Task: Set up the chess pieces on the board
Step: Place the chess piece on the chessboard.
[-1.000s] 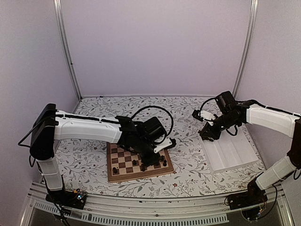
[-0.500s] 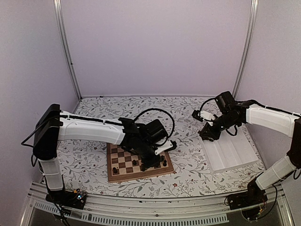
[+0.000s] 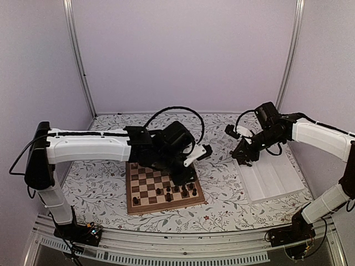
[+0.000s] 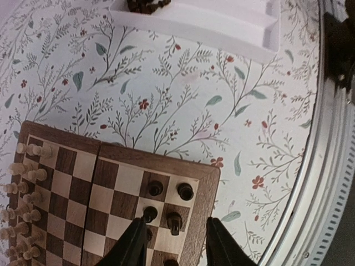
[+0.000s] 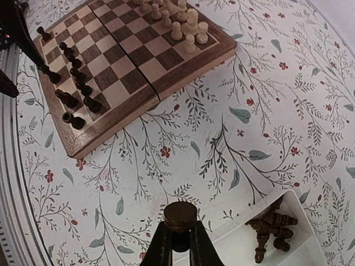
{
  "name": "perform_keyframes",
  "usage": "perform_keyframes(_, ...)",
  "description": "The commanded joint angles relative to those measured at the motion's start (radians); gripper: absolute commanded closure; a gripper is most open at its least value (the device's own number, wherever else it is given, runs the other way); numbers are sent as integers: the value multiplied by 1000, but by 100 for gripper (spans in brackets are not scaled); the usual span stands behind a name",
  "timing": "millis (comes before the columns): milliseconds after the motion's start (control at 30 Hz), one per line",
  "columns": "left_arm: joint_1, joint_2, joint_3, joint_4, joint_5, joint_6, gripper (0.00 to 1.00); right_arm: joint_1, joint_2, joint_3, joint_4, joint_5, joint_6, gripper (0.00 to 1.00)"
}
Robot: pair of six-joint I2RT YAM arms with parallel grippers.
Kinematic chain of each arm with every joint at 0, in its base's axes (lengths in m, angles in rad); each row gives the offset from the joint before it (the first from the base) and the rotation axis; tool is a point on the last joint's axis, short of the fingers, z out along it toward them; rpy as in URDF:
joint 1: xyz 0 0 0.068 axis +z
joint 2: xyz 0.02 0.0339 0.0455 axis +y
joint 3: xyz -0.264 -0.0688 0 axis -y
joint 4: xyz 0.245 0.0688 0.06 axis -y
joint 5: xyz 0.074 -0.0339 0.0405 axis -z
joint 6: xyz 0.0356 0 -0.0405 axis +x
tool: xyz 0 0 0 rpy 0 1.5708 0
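- Board (image 3: pixel 145 188): dark brown and cream checks, mid-brown wood border; lies flat on floral cloth (image 3: pixel 222 194), centre-left of the table.
- Dark chessmen (image 5: pixel 72 100): tiny, near-black turned wood, upright in rough rows along the board's near edge.
- Left gripper (image 4: pixel 176 238): over that edge, fingers apart, holding nothing.
- Right gripper (image 5: pixel 179 233): fingers clamped on one round-topped dark piece (image 5: pixel 179 216), above the white tray (image 5: pixel 233 244) corner; a few dark spares (image 5: pixel 272 227) heaped in the tray.

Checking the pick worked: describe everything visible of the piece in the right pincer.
The held chess piece is dark brown, wood-like, its round glossy end facing the wrist camera; the rest is hidden, so its type is unclear. The right pincer is shut on it, one finger each side. It hangs over the floral cloth by the white tray, off the board.
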Motion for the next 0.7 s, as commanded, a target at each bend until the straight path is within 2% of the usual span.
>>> perform_keyframes(0,78,-71,1,184,110,-121,62,53,-43,101,-27,-115,-58,99)
perform_keyframes(133,158,-80,-15,332,261,-253,59,126,-1,186,-47,-73,-77,99)
perform_keyframes(400,260,-88,-153,693,532,-531,54,204,70,296,-64,-66,-84,99)
perform_keyframes(667,263,-53,-169,777,620,-579,54,271,110,332,-66,10,-86,98)
